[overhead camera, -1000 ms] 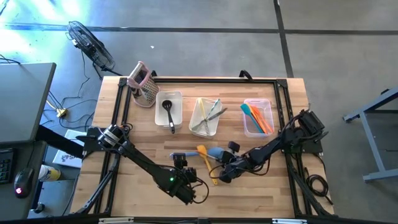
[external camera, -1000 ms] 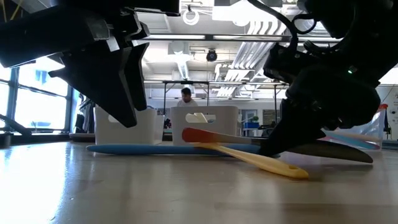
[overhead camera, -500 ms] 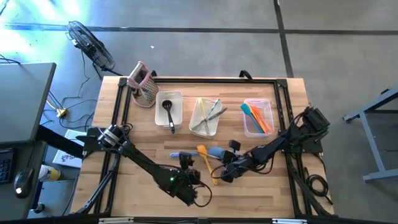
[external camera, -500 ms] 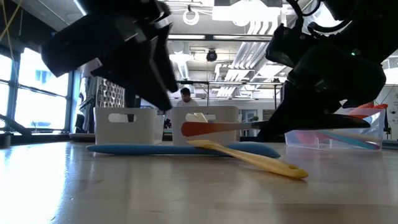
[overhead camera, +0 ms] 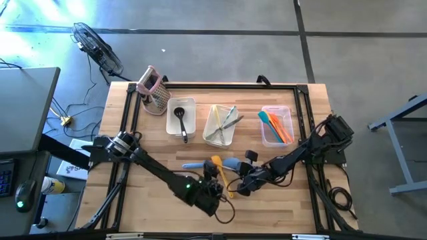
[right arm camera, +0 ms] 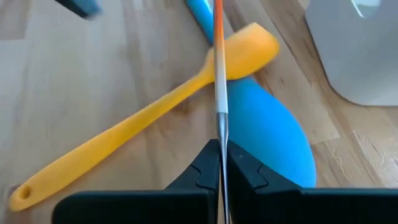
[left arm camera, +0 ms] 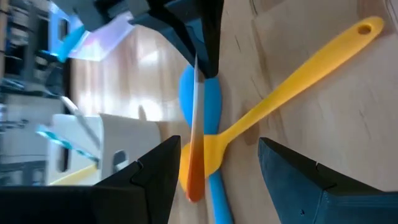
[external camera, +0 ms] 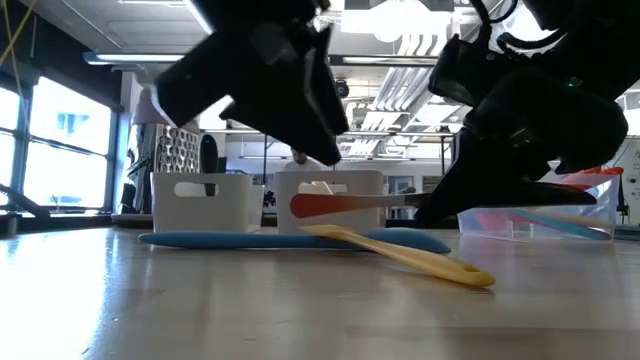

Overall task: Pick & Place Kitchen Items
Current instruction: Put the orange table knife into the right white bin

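The right hand (right arm camera: 219, 163) pinches an orange-handled knife (right arm camera: 219, 56) above the yellow spatula (right arm camera: 143, 121); the spread left hand (left arm camera: 214, 168), crowding in, could knock it loose.

The table (overhead camera: 293, 207) is pale wood with visible grain and a slight sheen. The yellow spatula (right arm camera: 143, 118) and blue spatula (right arm camera: 267, 134) look like smooth matt silicone. The clear bins (overhead camera: 277, 137) appear to be glossy plastic; the grater (overhead camera: 159, 100) looks metal.
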